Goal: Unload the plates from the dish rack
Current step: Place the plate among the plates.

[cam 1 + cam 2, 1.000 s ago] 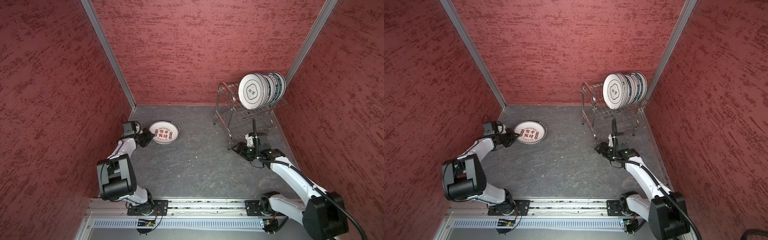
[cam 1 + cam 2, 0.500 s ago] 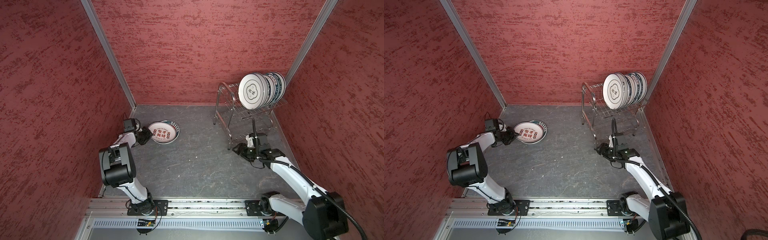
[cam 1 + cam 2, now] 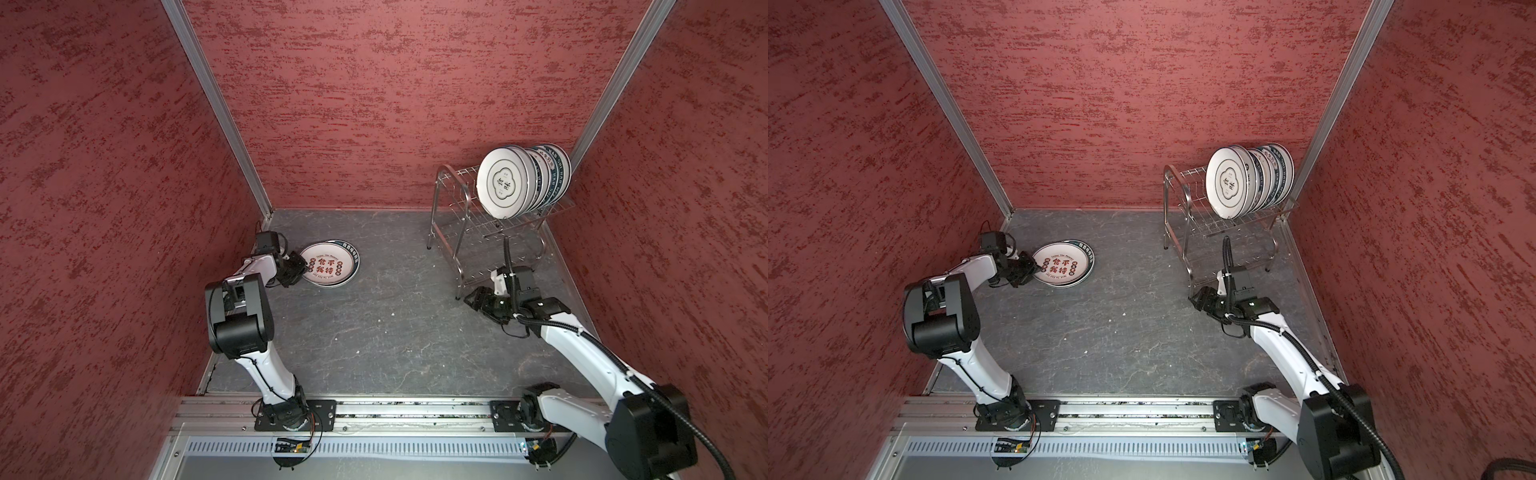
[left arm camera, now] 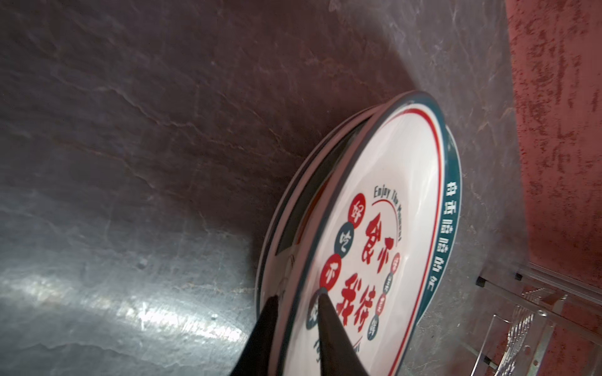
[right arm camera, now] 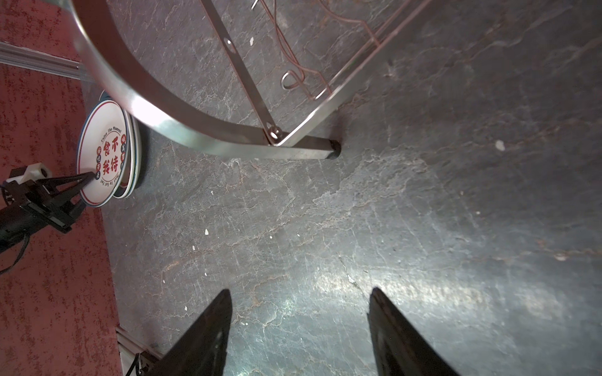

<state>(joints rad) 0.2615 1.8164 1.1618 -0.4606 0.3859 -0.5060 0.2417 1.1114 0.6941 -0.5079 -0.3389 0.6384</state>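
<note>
Several white plates (image 3: 505, 183) (image 3: 1229, 185) stand on edge at the right end of the dish rack's (image 3: 457, 232) (image 3: 1187, 216) upper shelf. More plates lie stacked on the floor at the back left. The top plate (image 3: 329, 269) (image 3: 1063, 269) (image 4: 391, 195) has red characters and a teal rim. My left gripper (image 3: 305, 270) (image 3: 1038, 269) (image 4: 296, 294) holds its near rim, one finger under and one on its face, and that edge sits slightly above the stack. My right gripper (image 3: 469, 297) (image 3: 1196, 297) (image 5: 299, 293) is open and empty, low beside the rack's front leg (image 5: 312, 151).
Red textured walls close in the grey slate floor (image 3: 395, 332) on three sides, with aluminium posts (image 3: 224, 124) in the back corners. The arms' base rail (image 3: 395, 411) runs along the front. The rack stands tight in the back right corner.
The left arm has lowered the plate towards the floor stack. It was tilted half a second ago and now lies flatter. The right gripper's jaws have widened a little and that arm has barely moved.
</note>
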